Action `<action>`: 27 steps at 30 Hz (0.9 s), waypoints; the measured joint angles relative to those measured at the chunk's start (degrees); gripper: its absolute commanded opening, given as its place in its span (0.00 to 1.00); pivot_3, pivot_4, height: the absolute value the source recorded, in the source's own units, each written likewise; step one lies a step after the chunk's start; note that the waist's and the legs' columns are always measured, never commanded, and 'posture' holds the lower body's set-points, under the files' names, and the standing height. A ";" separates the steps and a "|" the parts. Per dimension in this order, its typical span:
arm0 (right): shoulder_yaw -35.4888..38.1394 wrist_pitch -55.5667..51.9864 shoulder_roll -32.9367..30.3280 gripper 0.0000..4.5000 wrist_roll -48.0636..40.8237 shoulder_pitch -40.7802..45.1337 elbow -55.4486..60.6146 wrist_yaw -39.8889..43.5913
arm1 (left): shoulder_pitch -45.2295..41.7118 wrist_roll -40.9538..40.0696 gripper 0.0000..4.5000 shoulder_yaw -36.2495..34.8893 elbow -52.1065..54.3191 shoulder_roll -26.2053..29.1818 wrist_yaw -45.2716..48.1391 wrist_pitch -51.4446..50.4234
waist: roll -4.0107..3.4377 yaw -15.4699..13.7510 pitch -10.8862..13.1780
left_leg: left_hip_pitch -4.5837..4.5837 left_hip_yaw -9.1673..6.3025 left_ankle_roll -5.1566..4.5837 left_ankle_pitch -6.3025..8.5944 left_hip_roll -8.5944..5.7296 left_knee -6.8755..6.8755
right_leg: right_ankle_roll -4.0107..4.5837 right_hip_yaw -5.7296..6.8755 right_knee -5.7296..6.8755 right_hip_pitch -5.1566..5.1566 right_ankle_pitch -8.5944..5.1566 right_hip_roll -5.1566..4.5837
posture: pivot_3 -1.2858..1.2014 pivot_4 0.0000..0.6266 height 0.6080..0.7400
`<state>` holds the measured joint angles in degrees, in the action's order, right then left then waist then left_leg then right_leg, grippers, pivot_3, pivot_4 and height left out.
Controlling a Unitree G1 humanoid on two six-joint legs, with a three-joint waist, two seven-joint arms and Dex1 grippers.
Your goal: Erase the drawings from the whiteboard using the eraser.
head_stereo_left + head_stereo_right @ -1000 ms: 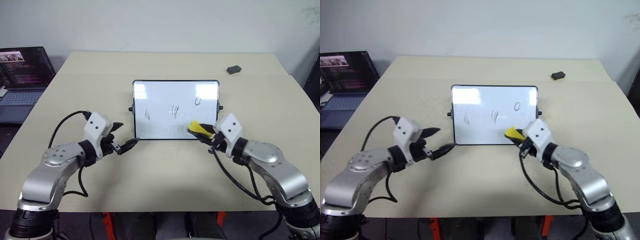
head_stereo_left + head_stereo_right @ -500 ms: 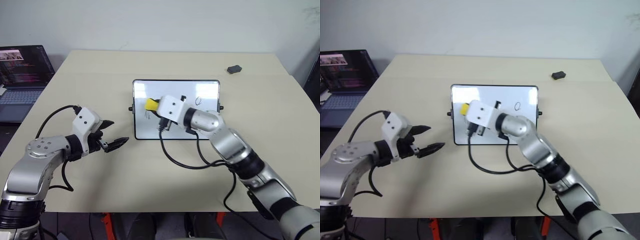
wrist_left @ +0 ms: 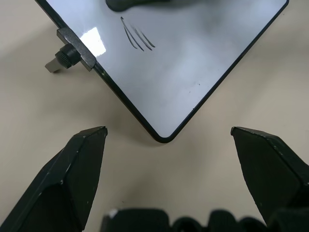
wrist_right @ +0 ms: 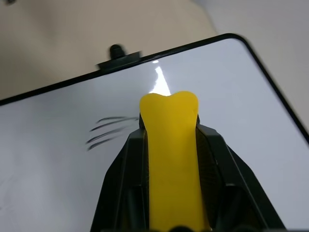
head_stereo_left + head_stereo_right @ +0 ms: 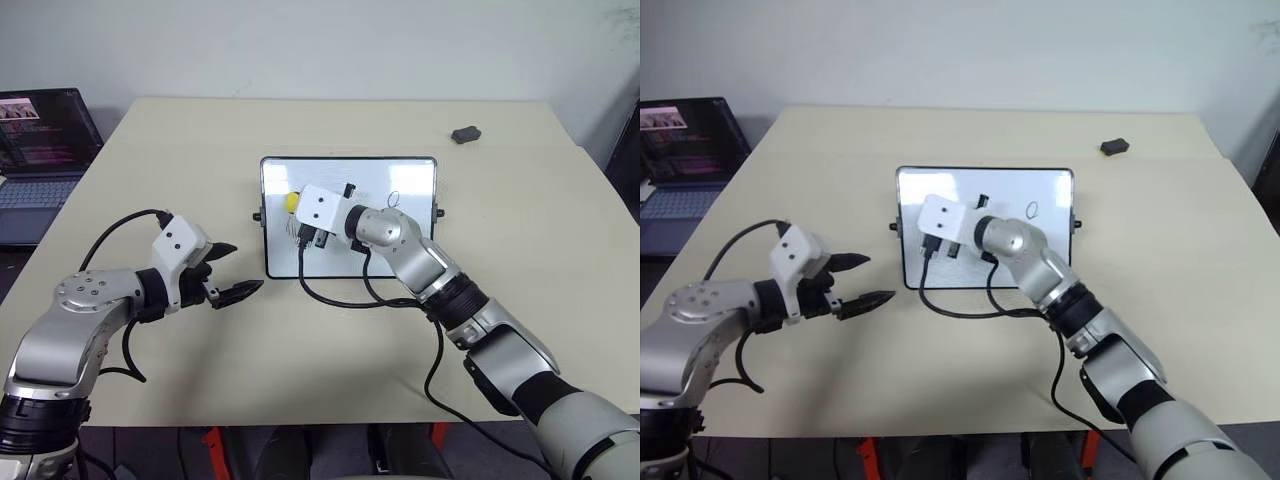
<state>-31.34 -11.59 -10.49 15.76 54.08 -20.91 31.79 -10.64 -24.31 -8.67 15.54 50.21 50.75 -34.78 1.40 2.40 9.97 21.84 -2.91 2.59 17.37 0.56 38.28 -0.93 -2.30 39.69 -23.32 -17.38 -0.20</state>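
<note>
— Swung across from the near right corner, the right gripper (image 4: 169, 145) now clamps the small yellow-topped eraser (image 5: 291, 201) over the glossy black-framed whiteboard's (image 5: 410, 262) left part, beside the thin dark marker strokes (image 4: 110, 131).
— And the left gripper (image 5: 231, 271)?
— Spread wide, off the board's near left corner.

Even bright light; glare patch on whiteboard (image 3: 94, 41); frames sharp.

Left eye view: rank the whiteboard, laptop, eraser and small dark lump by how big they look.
1. whiteboard
2. laptop, cut off by the picture's edge
3 and 4. eraser and small dark lump look alike; the eraser is partly hidden.
</note>
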 measured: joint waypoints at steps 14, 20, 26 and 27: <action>-0.78 1.69 2.37 0.22 4.79 0.48 -3.58 -2.95 | 1.52 1.24 1.00 -0.13 -2.74 1.47 1.19 1.27 | 0.01 -0.15 0.03 | -0.10 -0.16 -0.01 -0.14 0.00 0.56 | 0.21 0.13 0.50 0.12 0.26 0.08 | 0.52 0.24 1.00; 3.29 2.40 3.61 0.22 5.43 2.63 -5.51 -7.65 | 1.63 1.65 1.00 -0.13 -2.74 1.46 1.20 1.54 | 0.01 -0.07 0.03 | 0.02 -0.10 -0.02 -0.13 0.04 0.50 | 0.21 0.09 0.31 0.04 0.25 0.08 | 0.52 0.24 1.00; 1.35 2.18 3.00 0.22 5.72 0.94 -3.73 -1.68 | 1.66 1.70 1.00 -0.12 -2.69 1.45 1.28 1.57 | 0.02 0.48 0.02 | 0.03 -0.10 -0.03 -0.12 0.04 0.48 | 0.21 0.08 0.28 0.05 0.24 0.08 | 0.52 0.24 1.00; 0.50 2.05 2.85 0.22 5.77 0.13 -2.94 -0.18 | 1.67 1.70 1.00 -0.12 -2.68 1.44 1.28 1.57 | 0.02 0.54 0.02 | 0.01 -0.09 -0.03 -0.12 0.04 0.48 | 0.20 0.07 0.30 0.05 0.24 0.08 | 0.52 0.24 1.00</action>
<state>-30.84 -9.54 -7.64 21.53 54.21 -23.85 31.61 -8.98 -22.61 -8.79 12.86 51.65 52.03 -33.20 1.42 2.93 9.99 21.85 -3.01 2.56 17.24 0.60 38.76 -0.72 -2.23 39.99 -23.27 -17.13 -0.13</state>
